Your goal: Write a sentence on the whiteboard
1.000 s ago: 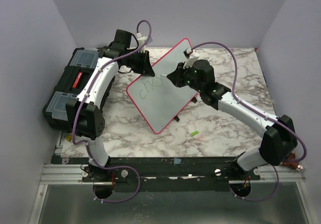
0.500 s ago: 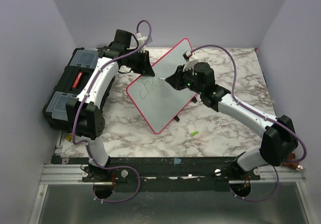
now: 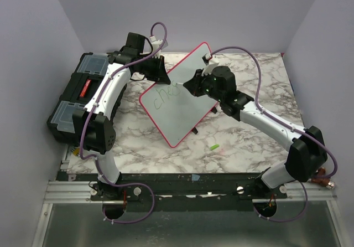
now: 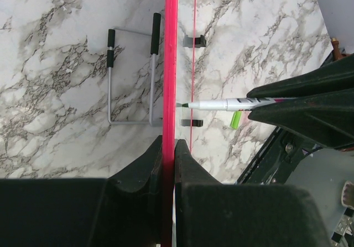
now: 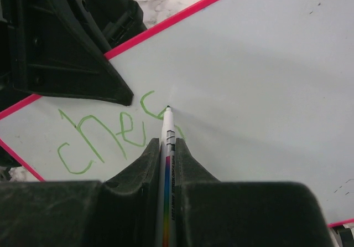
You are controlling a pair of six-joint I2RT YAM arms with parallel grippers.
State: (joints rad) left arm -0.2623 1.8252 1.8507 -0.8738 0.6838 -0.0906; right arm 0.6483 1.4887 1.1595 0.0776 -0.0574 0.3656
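The whiteboard (image 3: 180, 100) stands tilted on the marble table, glossy white with a red-pink rim. My left gripper (image 4: 168, 147) is shut on its rim (image 4: 170, 64) at the upper left edge and shows in the top view (image 3: 159, 72). My right gripper (image 5: 167, 147) is shut on a white marker (image 5: 167, 136) whose tip touches the whiteboard face (image 5: 265, 70). Green letters "ches" (image 5: 105, 133) form the start of the sentence, also faint in the top view (image 3: 166, 96). The marker also shows in the left wrist view (image 4: 232, 103).
A black toolbox (image 3: 77, 97) with a red latch stands at the left table edge. A green marker cap (image 3: 213, 146) lies on the marble in front of the board. The board's wire stand (image 4: 130, 75) rests behind it. Purple walls enclose three sides.
My right gripper has hardly moved; the green writing looks about the same. The left gripper and the board have stayed still.
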